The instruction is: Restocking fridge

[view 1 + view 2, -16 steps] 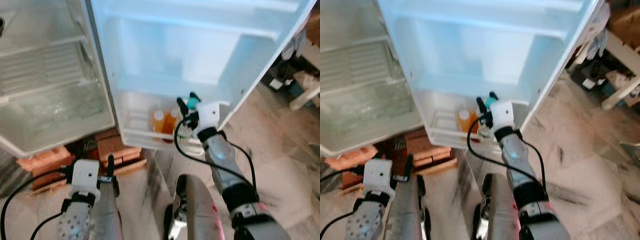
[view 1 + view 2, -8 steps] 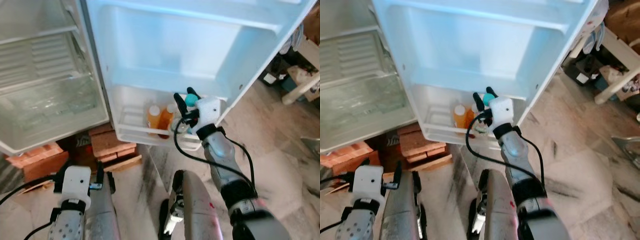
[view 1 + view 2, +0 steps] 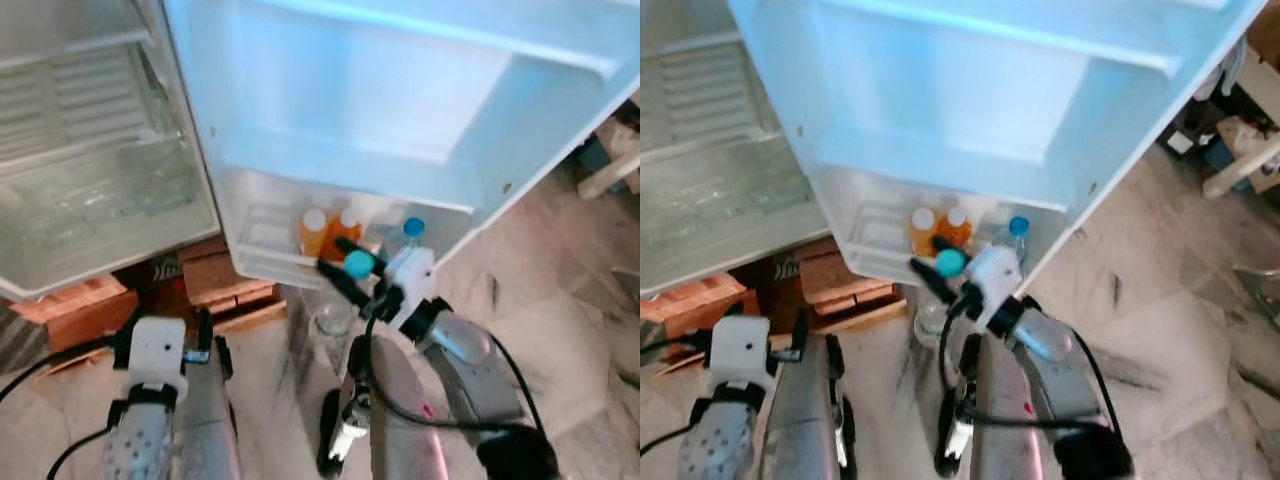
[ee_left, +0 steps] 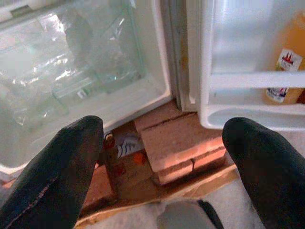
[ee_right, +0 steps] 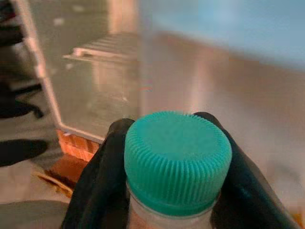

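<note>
Right gripper [image 3: 348, 272]: jaws clamped on clear bottle [image 3: 334, 316], ribbed teal cap, centre frame.
Left gripper [image 4: 164, 157]: jaws wide, empty.
Door shelf [image 3: 262, 265]: translucent plastic, two orange bottles [image 3: 313, 231].

Home kitchen/utility corner: white fridge [image 3: 110, 200] w/ door [image 3: 380, 110] swung open, propped on red bricks [image 3: 225, 280] over wood planks [image 4: 190, 183]. Door shelf [image 3: 275, 262] holds 2 orange juice bottles [image 3: 325, 232] + a blue-cap bottle [image 3: 405, 238]. Worn marbled stone floor [image 3: 560, 330], household clutter [image 3: 1225, 150] at the room's edge
</note>
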You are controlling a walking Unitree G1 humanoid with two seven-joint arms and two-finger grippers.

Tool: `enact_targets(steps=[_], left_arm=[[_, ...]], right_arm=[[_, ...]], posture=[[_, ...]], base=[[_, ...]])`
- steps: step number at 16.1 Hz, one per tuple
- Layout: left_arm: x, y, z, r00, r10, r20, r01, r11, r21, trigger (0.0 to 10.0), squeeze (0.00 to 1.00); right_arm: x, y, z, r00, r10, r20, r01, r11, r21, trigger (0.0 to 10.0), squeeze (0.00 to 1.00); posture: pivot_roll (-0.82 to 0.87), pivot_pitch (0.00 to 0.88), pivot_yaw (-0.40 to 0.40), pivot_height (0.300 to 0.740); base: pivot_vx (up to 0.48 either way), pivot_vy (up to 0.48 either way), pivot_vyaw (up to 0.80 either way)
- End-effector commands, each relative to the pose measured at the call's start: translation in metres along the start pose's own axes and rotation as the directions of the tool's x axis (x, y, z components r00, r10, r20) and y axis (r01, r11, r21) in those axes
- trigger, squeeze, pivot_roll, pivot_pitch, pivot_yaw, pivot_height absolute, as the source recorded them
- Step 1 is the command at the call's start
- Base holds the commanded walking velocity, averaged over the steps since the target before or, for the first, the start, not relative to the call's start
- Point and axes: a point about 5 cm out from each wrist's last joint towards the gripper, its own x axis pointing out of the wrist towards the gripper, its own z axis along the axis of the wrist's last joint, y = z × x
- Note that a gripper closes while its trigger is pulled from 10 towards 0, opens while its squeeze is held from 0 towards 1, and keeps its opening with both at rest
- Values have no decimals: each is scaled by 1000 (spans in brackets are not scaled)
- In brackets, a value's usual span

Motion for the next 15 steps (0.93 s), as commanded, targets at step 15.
enact_targets(steps=[15], left_arm=[[4,0,1,1000,-6,2,6,1000,6,10000,0]], right_arm=[[49,23,-10,993,102,61,-35,739,-673,10000,0]], posture=[[275,274,-108,563]], base=[[0,0,0]])
